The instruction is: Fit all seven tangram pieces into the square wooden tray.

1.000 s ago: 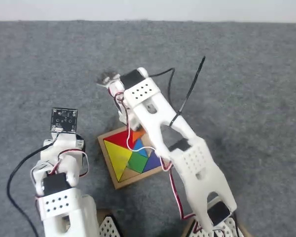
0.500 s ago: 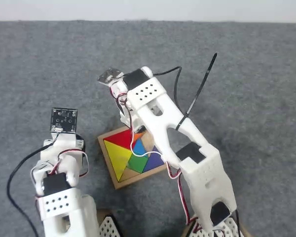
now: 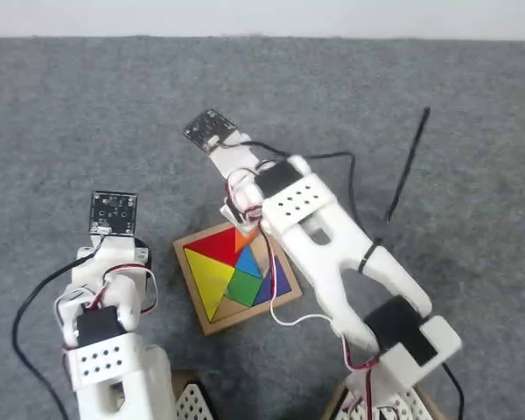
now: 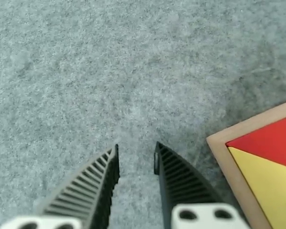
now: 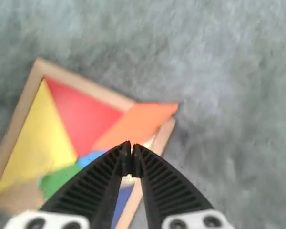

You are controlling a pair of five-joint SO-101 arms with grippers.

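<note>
Right arm has swung its elbow outward since the earlier frame, and its hand (image 5: 132, 145), tips together, hangs over the orange piece (image 5: 136, 123) jutting past the square wooden tray (image 5: 26, 102) rim, while the left hand (image 4: 136, 152), tips slightly apart, sits over the grey counter (image 4: 133, 57).

The tabletop (image 3: 472, 79) is covered by a grey, felt-like mat (image 4: 86, 62) with a mottled nap. A pale strip (image 3: 262, 17) is seen beyond its far edge.

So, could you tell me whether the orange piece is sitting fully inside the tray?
Not fully in: the orange piece lies across the rim of the tray, with one tip beyond the corner.
</note>
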